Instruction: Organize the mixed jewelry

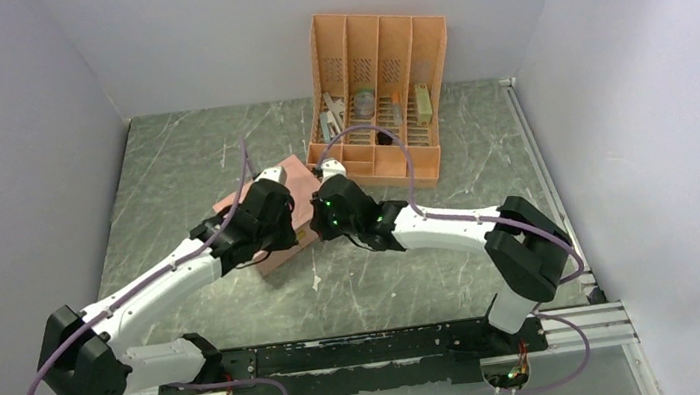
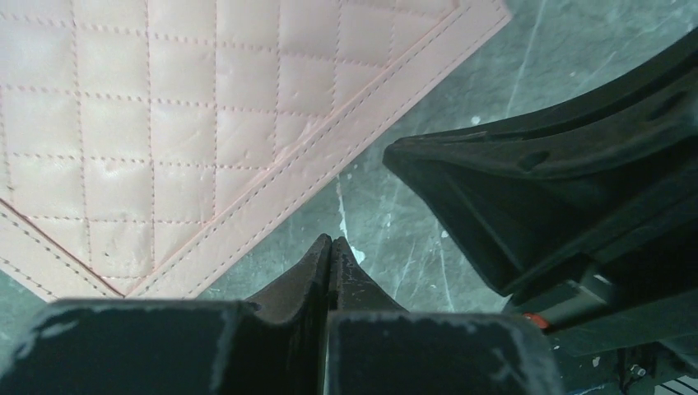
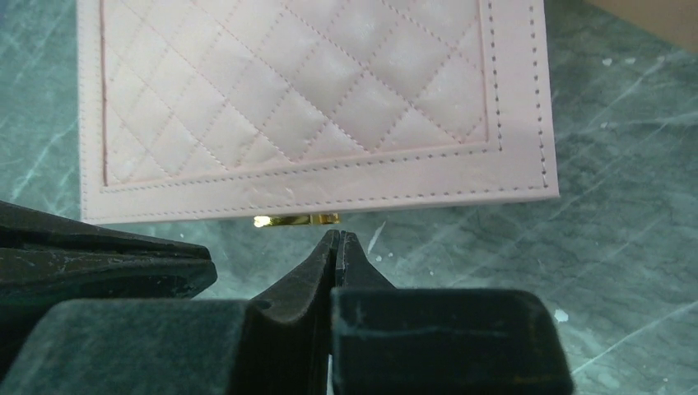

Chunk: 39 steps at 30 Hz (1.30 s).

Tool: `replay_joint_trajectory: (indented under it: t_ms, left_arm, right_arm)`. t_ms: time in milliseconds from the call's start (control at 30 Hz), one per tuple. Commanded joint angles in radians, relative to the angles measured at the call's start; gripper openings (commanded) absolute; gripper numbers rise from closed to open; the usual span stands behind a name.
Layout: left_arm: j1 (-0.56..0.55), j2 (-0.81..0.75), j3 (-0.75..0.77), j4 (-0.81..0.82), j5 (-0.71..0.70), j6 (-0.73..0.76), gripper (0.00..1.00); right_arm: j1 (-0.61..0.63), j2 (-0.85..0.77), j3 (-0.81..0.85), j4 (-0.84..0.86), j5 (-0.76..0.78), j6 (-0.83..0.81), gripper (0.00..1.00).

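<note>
Green marbled table (image 1: 181,168) bears pink quilted case (image 3: 313,99), orange organizer (image 1: 380,63).

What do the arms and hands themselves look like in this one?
The left arm and right arm have white links joined by chunky black joint housings. A lilac cable loops loosely along each. Green lights glow on the right wrist. The left hand and right hand are matt black, with tapered, scuffed fingers.

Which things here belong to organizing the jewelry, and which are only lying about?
For the job: pink quilted box; gold piece at its edge, perhaps a clasp. No loose jewelry shows.
Lying about: orange slotted organizer; grey oddments in it.
</note>
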Motion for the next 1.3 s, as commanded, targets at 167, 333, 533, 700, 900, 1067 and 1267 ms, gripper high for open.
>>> replay_joint_trajectory:
  t_ms: [167, 333, 533, 700, 900, 1067, 1267]
  left_arm:
    - [0.012, 0.007, 0.154, -0.055, -0.018, 0.102, 0.05]
    - [0.055, 0.034, 0.208, -0.051, -0.004, 0.153, 0.25]
    - [0.162, 0.074, 0.275, -0.053, 0.054, 0.213, 0.64]
    - [0.287, 0.093, 0.303, -0.048, 0.109, 0.253, 0.88]
    - [0.384, 0.081, 0.286, -0.03, 0.157, 0.268, 0.97]
    - [0.398, 0.008, 0.231, -0.019, 0.165, 0.28, 0.97]
    - [0.398, -0.149, 0.127, 0.028, 0.239, 0.296, 0.94]
  right_arm:
    - [-0.015, -0.073, 0.068, -0.065, 0.041, -0.046, 0.0]
    - [-0.038, -0.111, 0.068, -0.078, 0.092, -0.069, 0.25]
    - [-0.126, -0.143, 0.057, -0.115, 0.117, -0.09, 0.47]
    - [-0.237, -0.23, 0.001, -0.134, 0.109, -0.099, 0.78]
    - [-0.332, -0.386, -0.091, -0.182, 0.155, -0.078, 1.0]
    - [-0.333, -0.567, -0.183, -0.231, 0.186, -0.054, 1.0]
    - [-0.333, -0.807, -0.256, -0.355, 0.277, 0.007, 1.0]
